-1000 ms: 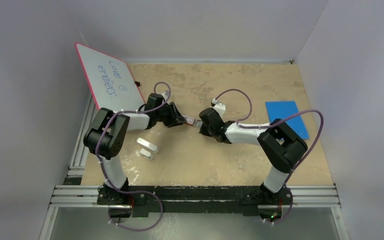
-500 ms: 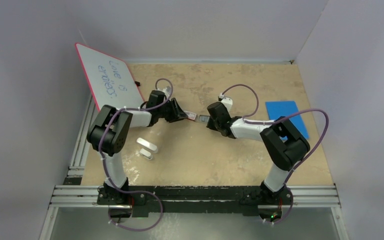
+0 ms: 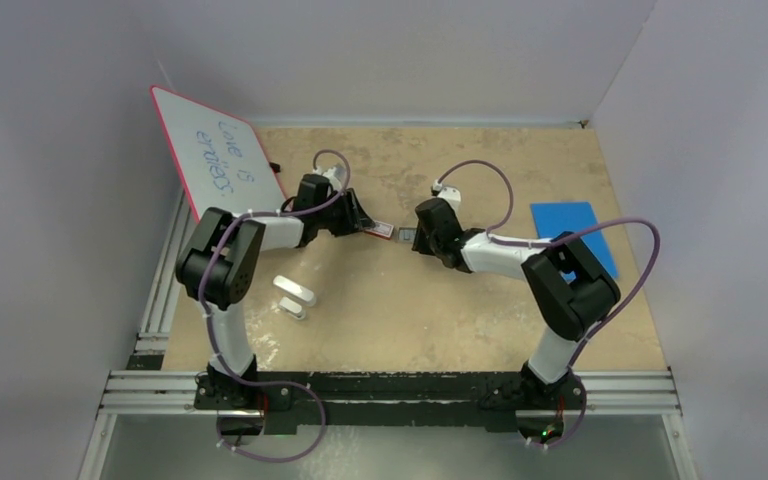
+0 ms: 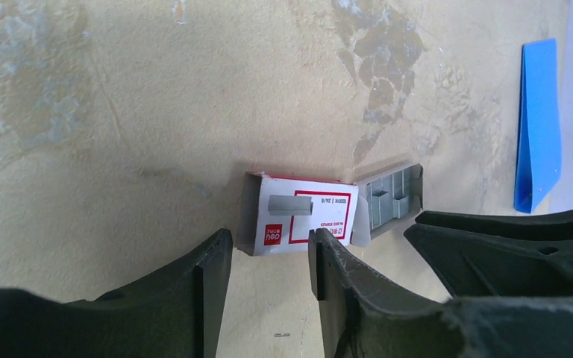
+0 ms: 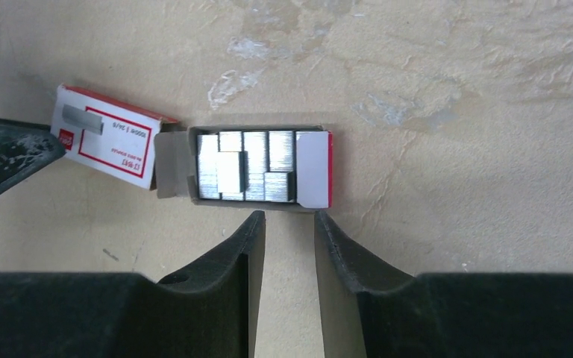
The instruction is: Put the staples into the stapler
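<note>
Right wrist: staples (image 5: 245,165) lie in tray (image 5: 313,170) just ahead of right gripper (image 5: 289,218), tray's long axis crosswise to its part-open, empty jaws. Left gripper (image 4: 269,239) likewise, at sleeve (image 4: 328,212).

From above the staples (image 3: 407,236) too small to make out, near corner of blue sheet (image 3: 565,222) hidden behind right arm (image 3: 560,285)

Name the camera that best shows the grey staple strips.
Right wrist: it looks straight down into the red-and-white cardboard tray, so the grey ribbed staple strips show side by side. Left wrist catches the strips obliquely; top external shows only a dark speck.
</note>
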`<state>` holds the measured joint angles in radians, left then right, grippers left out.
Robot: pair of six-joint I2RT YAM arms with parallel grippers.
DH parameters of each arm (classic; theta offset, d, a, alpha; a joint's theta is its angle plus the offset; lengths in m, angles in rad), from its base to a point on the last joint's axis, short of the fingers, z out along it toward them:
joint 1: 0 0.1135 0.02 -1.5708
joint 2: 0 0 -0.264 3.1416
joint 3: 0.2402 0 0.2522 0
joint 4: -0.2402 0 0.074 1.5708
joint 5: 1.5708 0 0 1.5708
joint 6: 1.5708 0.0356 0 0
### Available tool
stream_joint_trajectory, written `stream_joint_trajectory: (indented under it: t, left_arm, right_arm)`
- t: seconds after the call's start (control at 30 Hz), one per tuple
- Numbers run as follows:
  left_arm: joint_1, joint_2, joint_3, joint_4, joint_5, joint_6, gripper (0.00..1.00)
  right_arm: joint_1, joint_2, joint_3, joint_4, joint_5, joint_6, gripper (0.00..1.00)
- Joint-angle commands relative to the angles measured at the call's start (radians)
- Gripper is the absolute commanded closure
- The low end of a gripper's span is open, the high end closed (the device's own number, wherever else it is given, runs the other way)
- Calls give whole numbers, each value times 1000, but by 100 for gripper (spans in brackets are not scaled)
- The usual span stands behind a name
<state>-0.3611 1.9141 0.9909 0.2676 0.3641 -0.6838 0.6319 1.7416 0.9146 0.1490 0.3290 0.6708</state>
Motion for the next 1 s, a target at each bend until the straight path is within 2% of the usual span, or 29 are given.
stream_joint_trajectory:
  t: [0.0, 0.23, 0.4, 0.53, 0.97]
  left_arm:
    - [25, 28, 61, 29, 99, 83, 59]
    - [67, 68, 84, 36, 201, 93, 80]
    - [75, 116, 120, 24, 310, 99, 89]
    - [83, 126, 124, 26, 340, 85, 100]
    - [151, 20, 34, 17, 190, 56, 100]
  right_arm:
    - [-6, -51, 14, 25, -56, -53, 66]
    - [-5, -70, -9, 20, -109, -29, 65]
    - [-6, -77, -8, 14, -121, -25, 65]
    - [-5, -86, -11, 13, -124, -24, 65]
    - [-5, -98, -20, 21, -115, -27, 64]
